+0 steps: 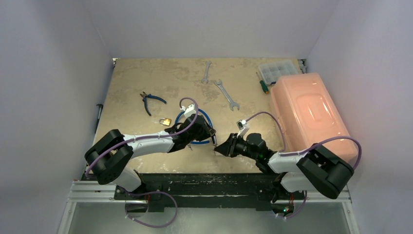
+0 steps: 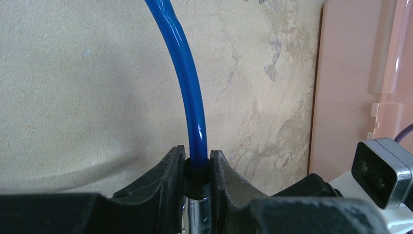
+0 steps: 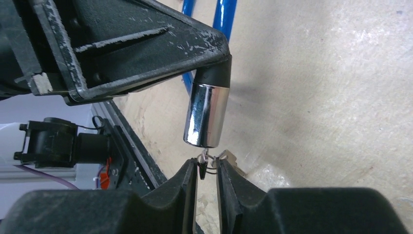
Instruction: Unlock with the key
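My left gripper (image 1: 212,135) is shut on the black collar of a blue cable lock (image 2: 187,83), above its chrome cylinder (image 3: 206,116). The cylinder hangs just above the table. The tiny key (image 3: 203,165) sticks out of the cylinder's lower end, with a wire ring and a second key (image 3: 229,157) beside it. My right gripper (image 3: 208,168) is narrowly closed around the key's head and ring, directly below the cylinder. In the top view the right gripper (image 1: 216,149) meets the left one tip to tip. A small brass padlock (image 1: 165,121) lies to the left.
Two wrenches (image 1: 226,94) and blue-handled pliers (image 1: 150,101) lie farther back. A large pink lidded box (image 1: 309,114) fills the right side, with a clear organiser (image 1: 277,71) and a screwdriver (image 1: 263,84) behind it. The blue cable coil (image 1: 195,127) lies under the left wrist.
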`<action>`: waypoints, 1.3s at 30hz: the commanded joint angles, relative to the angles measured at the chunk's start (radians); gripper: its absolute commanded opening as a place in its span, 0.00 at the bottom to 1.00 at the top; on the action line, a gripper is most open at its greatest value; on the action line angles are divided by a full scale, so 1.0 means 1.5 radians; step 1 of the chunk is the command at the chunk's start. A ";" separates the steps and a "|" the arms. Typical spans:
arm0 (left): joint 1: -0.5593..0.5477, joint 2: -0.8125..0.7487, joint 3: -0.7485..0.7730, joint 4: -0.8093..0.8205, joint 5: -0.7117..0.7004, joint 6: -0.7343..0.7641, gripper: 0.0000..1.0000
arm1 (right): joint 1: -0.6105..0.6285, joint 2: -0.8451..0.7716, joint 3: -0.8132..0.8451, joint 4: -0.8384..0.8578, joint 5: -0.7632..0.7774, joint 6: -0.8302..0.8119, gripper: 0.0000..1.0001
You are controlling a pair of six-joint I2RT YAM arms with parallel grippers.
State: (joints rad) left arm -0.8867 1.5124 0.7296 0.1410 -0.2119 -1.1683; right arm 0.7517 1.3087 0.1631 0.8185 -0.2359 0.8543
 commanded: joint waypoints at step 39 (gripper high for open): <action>-0.002 -0.326 -0.192 0.378 0.071 -0.065 0.00 | -0.002 -0.193 0.127 0.104 -0.099 0.041 0.00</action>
State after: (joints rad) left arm -0.8715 1.0512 0.4843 0.4782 -0.2241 -1.2213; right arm 0.7460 1.0397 0.2676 0.8421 -0.3634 0.9230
